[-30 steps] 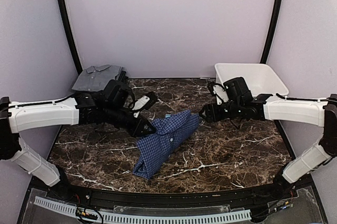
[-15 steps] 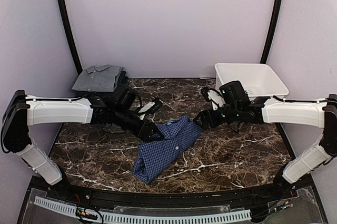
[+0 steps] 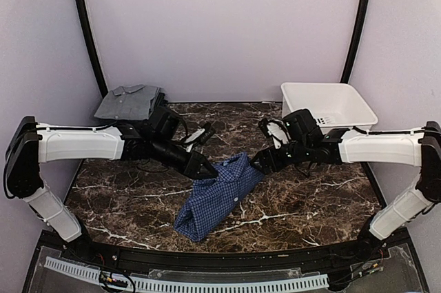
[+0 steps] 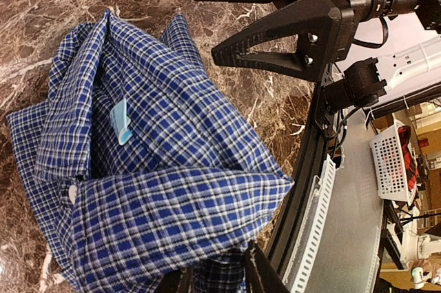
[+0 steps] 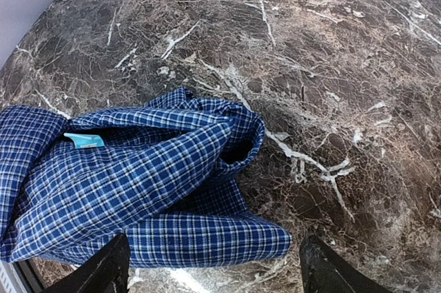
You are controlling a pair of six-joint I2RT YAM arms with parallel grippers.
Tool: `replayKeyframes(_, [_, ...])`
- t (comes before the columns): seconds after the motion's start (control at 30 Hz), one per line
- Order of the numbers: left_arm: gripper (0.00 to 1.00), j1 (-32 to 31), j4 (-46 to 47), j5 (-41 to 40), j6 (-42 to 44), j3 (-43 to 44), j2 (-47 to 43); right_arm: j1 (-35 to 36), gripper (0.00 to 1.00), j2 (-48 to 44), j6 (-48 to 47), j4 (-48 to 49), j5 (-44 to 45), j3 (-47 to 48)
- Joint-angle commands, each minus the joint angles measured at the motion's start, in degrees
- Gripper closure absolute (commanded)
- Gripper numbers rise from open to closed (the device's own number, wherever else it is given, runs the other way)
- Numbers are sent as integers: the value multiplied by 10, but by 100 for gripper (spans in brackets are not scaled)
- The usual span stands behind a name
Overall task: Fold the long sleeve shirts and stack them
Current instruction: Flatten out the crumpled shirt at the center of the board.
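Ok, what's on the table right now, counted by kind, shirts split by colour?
blue shirt: 1
grey shirt: 1
white tub: 1
Total: 3

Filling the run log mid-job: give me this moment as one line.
left claw: closing on blue shirt | right claw: open over its edge | grey shirt: folded, far-left corner
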Motion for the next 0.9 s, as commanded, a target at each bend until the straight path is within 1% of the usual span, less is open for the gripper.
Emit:
replayKeyframes(0.0, [84,-2,4,-23,-6,14,4,5,19,14,-6,8,7,1])
replayKeyframes(0.1, [91,-2,-1,-34,-9,14,4,5,19,24,-7,6,4,2])
replayKeyframes(0.23, [99,-2,-1,-85,-17,13,-7,6,19,37,-9,1,9,-1])
replayKeyframes(0.33, [100,-2,-12,-138,-20,19,-10,9,20,44,-8,-8,8,-1])
replayKeyframes(0.37, [100,-1,-23,-177,-22,23,-10,12,20,43,-8,-14,8,-1])
replayKeyframes(0.43, [100,9,-37,-220,-28,32,-9,22,21,37,-10,-29,9,-8])
replayKeyframes(0.5, [100,27,-39,-244,-33,42,-2,35,22,27,-8,-44,4,-22])
replayKeyframes(0.6, [100,58,-29,-240,-28,70,23,72,23,3,15,-56,-11,-53])
replayKeyframes(0.67, [100,77,-21,-235,-11,107,77,104,24,-15,41,-52,-20,-73])
replayKeyframes(0.7, [100,89,-18,-231,2,139,95,118,24,-21,55,-49,-20,-80])
replayKeyframes(0.73, [100,95,-14,-228,6,160,136,128,24,-29,69,-48,-15,-84])
replayKeyframes(0.77, [100,108,-12,-221,10,203,159,131,24,-36,81,-47,-8,-86])
replayKeyframes(0.8, [100,120,-13,-213,11,249,200,132,23,-45,90,-50,2,-86])
replayKeyframes(0.83, [100,124,-15,-211,11,275,222,132,23,-54,98,-56,19,-82])
replayKeyframes(0.87, [100,132,-24,-213,10,329,263,132,22,-62,106,-63,43,-71])
